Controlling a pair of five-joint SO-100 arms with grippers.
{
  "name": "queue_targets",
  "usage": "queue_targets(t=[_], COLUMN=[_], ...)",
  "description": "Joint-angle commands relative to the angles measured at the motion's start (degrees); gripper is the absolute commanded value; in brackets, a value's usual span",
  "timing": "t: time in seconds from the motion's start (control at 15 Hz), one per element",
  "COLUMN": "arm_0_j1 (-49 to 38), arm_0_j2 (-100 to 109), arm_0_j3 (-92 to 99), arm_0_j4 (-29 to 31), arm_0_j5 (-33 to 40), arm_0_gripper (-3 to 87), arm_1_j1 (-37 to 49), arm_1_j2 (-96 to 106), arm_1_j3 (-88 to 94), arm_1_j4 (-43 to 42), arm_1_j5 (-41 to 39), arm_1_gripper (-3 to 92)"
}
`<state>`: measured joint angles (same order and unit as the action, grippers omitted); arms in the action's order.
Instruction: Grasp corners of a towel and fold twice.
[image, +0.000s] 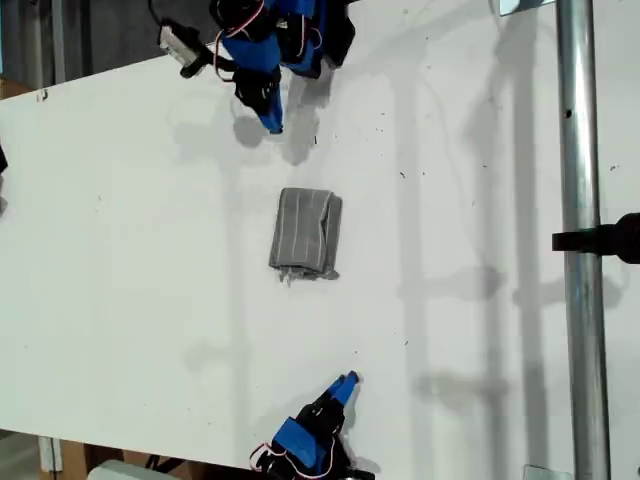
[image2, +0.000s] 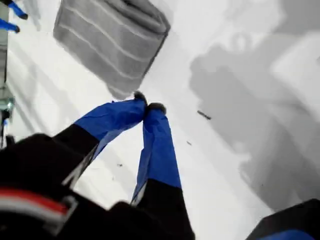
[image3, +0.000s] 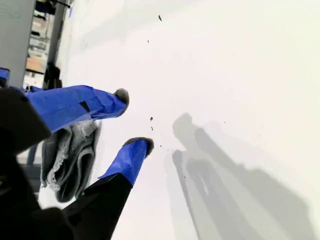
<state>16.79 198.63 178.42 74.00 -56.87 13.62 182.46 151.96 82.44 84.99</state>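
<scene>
Towel (image: 306, 232) front and centre in the exterior view, lying mid-table (image: 120, 250) as a compact striped packet, layered edges showing at its lower end. One blue arm (image: 262, 85) sits at the exterior view's top and another (image: 318, 430) at the bottom, both well apart from the cloth; which is which I cannot tell from here. Over to the first wrist view: my first gripper (image2: 146, 106) has its fingertips pinched together on nothing, with the towel (image2: 107, 40) beyond them and untouched. Second wrist view: my second gripper (image3: 132, 121) stands with fingers spread wide and empty, the towel (image3: 70, 160) off beside it, stacked layers visible. Folding looks finished to me. What's left is retreat, keeping both arms clear so the packet isn't nudged open.
</scene>
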Motion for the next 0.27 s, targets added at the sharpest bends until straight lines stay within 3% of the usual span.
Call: queue_targets(t=[0.0, 0.07, 0.2], arm_0_j1=[-0.35, -0.44, -0.44], arm_0_j2=[0.18, 0.18, 0.18], arm_0_j3=[0.35, 0.35, 0.35], arm_0_j4=[0.00, 0.00, 0.00], arm_0_j5=[0.44, 0.44, 0.44], arm_0_gripper=[13.7, 13.6, 12.3], arm_1_j1=[-4.39, -6.06, -10.63], arm_1_j2=[6.42, 5.71, 5.54], arm_1_j3=[5.63, 7.65, 13.62], arm_1_j4=[0.97, 1.23, 1.23], arm_1_j5=[5.01, 8.17, 7.38], arm_1_gripper=[-0.2, 0.1, 10.0])
